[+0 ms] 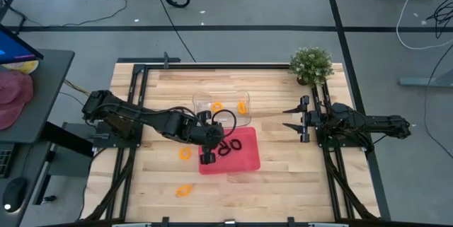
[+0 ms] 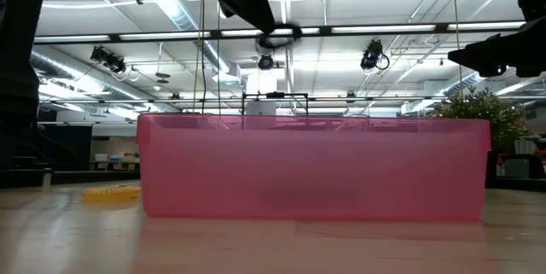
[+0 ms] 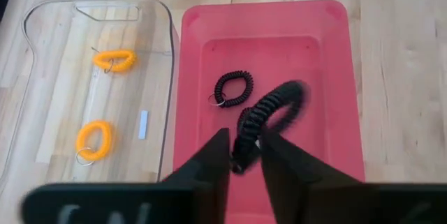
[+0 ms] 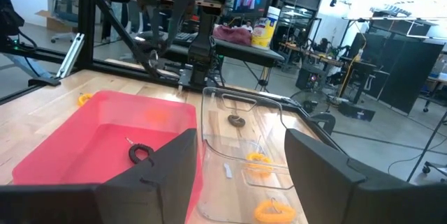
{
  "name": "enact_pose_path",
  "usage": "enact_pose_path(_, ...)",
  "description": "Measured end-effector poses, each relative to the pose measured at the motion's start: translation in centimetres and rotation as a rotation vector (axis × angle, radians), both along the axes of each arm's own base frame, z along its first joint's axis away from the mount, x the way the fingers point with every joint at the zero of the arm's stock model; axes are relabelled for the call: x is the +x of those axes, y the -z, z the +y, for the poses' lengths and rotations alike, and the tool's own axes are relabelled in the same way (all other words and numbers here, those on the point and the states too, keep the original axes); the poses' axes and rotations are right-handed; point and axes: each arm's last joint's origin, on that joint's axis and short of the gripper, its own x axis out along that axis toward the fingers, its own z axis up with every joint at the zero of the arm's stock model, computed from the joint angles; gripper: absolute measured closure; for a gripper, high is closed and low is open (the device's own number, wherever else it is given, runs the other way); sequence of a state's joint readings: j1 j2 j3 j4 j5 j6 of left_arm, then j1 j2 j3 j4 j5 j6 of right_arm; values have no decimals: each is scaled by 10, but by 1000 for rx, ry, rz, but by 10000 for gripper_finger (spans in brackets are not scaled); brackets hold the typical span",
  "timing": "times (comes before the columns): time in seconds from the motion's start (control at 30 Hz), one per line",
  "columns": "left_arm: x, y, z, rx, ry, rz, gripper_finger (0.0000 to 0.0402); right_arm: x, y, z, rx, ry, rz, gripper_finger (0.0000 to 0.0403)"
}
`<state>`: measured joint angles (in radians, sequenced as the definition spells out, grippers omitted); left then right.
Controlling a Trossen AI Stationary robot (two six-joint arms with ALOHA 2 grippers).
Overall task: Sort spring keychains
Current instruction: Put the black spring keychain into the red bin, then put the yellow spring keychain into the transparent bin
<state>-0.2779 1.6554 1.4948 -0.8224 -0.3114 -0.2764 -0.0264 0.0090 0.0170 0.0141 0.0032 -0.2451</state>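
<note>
Two trays are seen side by side on the wooden tabletop [image 1: 283, 184]: a pink tray [image 3: 335, 77] and a clear tray [image 3: 42, 56].

The left pincer [image 3: 244, 155] is held above the pink tray. Its two dark fingers [image 3: 209, 161] are a little apart. A black spring keychain [image 3: 269, 116] is seen between their tips, blurred, over the inside of the pink tray. It cannot be told whether this keychain is pinched or already loose.

A second black spring keychain [image 3: 232, 88] is lying flat on the floor of the pink tray, just beside the blurred one.

Two orange spring keychains are lying in the clear tray, one [image 3: 114, 60] apart from the other [image 3: 93, 140].

Two more orange spring keychains are lying on the bare tabletop on the left arm's side of the pink tray: one [image 1: 185, 153] near the tray, one [image 1: 184, 191] closer to the front edge.

The right pincer [image 1: 296, 119] is held away from the trays, near a small green plant [image 1: 311, 63]. Its fingers are spread, and nothing is pinched between them.
</note>
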Motion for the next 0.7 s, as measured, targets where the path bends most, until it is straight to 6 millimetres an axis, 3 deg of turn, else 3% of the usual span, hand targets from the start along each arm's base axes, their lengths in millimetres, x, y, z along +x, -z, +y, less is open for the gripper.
enact_pose_path(0.37,0,0,0,3,-4,-6,182,0,0,0,0,0,0,181)
enact_pose_path(0.7,0,0,0,3,-4,-5,172,0,0,0,0,0,0,181)
